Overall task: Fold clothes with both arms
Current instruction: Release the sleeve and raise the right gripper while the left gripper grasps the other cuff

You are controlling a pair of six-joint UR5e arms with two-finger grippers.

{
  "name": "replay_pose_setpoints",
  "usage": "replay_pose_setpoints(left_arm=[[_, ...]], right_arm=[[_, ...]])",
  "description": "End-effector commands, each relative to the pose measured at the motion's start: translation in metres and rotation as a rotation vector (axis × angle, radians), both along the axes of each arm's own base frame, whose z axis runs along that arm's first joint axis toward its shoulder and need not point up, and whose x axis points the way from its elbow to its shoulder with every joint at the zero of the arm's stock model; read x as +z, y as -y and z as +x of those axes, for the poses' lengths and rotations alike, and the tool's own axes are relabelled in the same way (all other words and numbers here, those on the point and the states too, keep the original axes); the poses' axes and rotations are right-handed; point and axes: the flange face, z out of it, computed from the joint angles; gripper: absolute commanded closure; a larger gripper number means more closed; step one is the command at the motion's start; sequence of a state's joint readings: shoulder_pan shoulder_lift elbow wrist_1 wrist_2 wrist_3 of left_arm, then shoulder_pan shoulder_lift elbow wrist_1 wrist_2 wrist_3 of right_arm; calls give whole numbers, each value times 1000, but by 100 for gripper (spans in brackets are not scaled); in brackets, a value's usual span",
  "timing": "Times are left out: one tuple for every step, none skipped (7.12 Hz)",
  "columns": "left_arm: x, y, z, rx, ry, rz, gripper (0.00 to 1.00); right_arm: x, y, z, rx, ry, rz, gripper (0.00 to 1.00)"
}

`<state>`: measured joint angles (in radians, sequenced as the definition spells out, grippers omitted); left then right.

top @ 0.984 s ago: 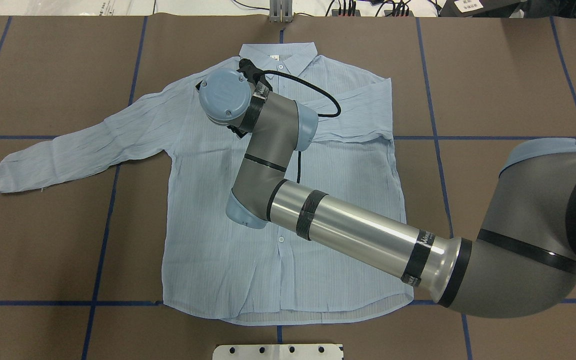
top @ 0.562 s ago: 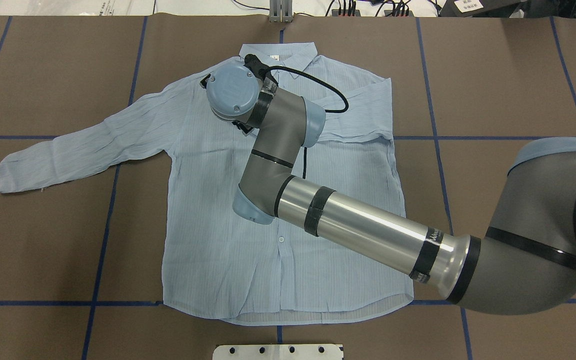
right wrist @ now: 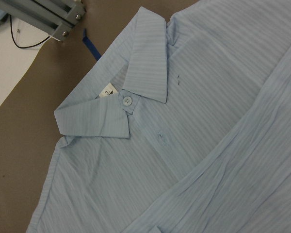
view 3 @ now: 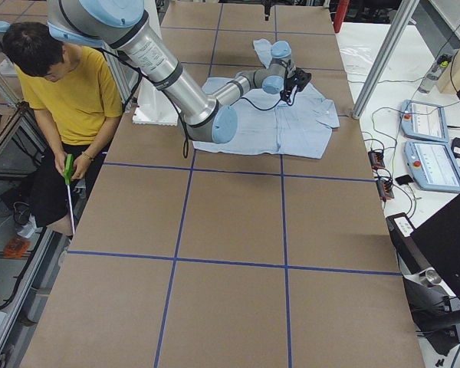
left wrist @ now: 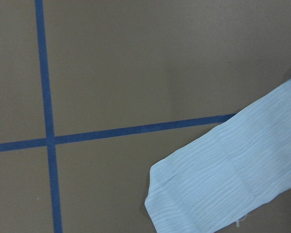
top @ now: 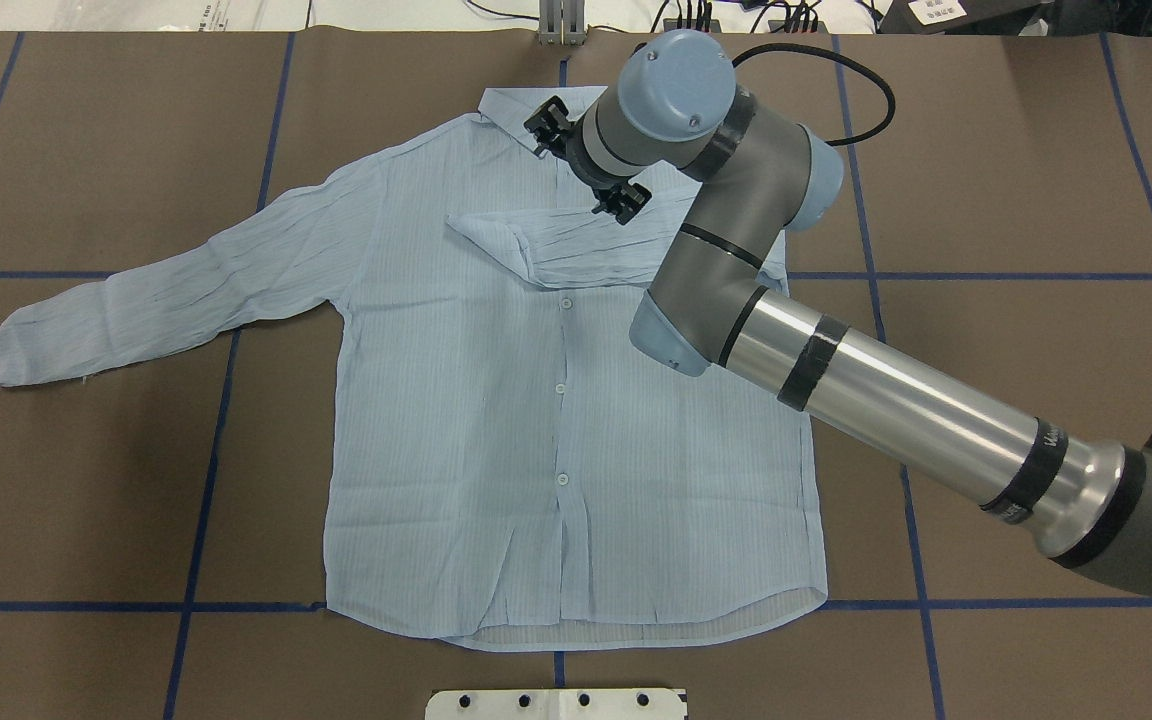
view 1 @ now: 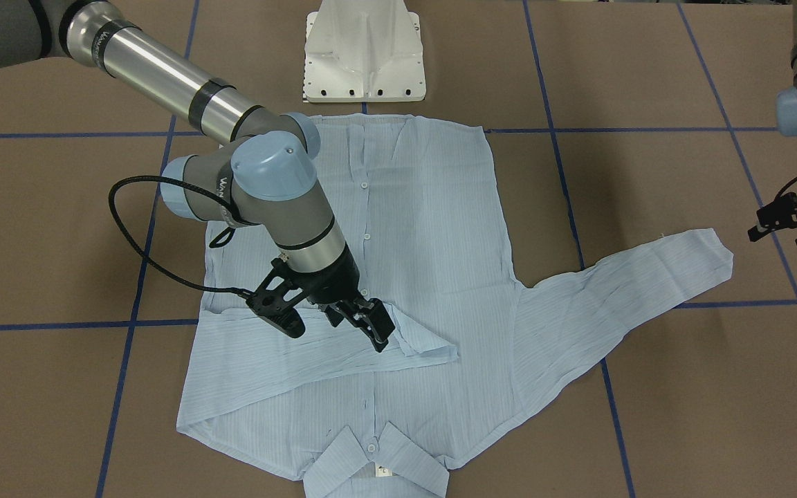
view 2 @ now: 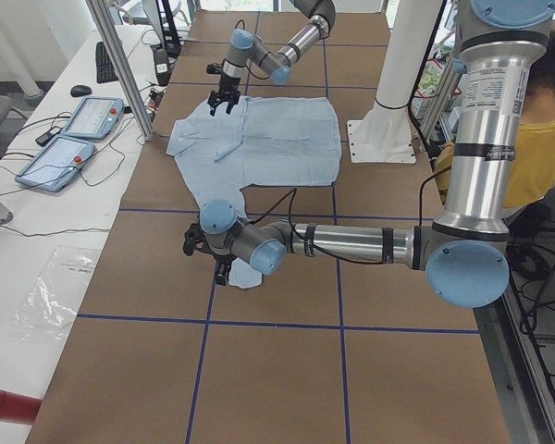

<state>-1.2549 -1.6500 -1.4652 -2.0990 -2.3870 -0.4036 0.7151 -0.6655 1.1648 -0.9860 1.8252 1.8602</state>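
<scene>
1. The light blue, finely striped, thin long-sleeved button-up shirt (top: 556,420) lay front up and flat on the brown paper-covered table (top: 1016,180). A grid of dark blue tape lines (top: 986,275) crossed the paper. The shirt's hem lay near the robot, and its pointed collar (right wrist: 148,63) lay at the far side.
2. The cloth looked soft and lightly creased. A row of small round white buttons (top: 558,388) ran down the middle. A small white neck label (right wrist: 106,91) sat inside the collar.
3. The folded sleeve (top: 576,250) lay across the chest as a wrinkled band, its angled tip pointing left. The outstretched sleeve (top: 166,290) ran flat to the left. It ended in a squared cuff (left wrist: 194,194) on bare paper near a tape crossing.
4. The right arm (top: 896,400), a silver-grey tube with light blue joint caps, reached over the shirt. Its black two-finger right gripper (view 1: 360,324) hung just above the folded sleeve, on the near side of the collar. Its fingers were apart with nothing between them.
5. The left arm (view 2: 351,242), of the same build, stretched low over the table. The black left gripper (view 1: 779,236) hovered near the cuff without touching it. Its two prongs were apart and held nothing.
6. A white metal pedestal base (view 1: 364,55) stood at the near edge, just beside the hem.
7. A clear, flat plastic bag (view 2: 51,296) lay on the white side bench beyond the far edge. What it held could not be made out.
</scene>
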Motion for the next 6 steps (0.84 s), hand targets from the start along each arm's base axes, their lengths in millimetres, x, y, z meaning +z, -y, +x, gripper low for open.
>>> replay_pose_setpoints(left_arm=[[17, 10, 20, 9, 20, 64, 9], [31, 9, 21, 11, 20, 66, 0], [43, 6, 24, 16, 18, 68, 0], [59, 4, 24, 19, 26, 49, 0], [69, 2, 23, 15, 19, 54, 0], [67, 0, 25, 24, 2, 52, 1]], right_arm=[[15, 2, 9, -13, -15, 10, 1], [15, 2, 9, -14, -16, 11, 1], [16, 3, 10, -14, -19, 15, 1], [15, 2, 9, -16, -18, 19, 1], [19, 2, 10, -15, -23, 19, 1], [25, 2, 10, -13, -29, 17, 1]])
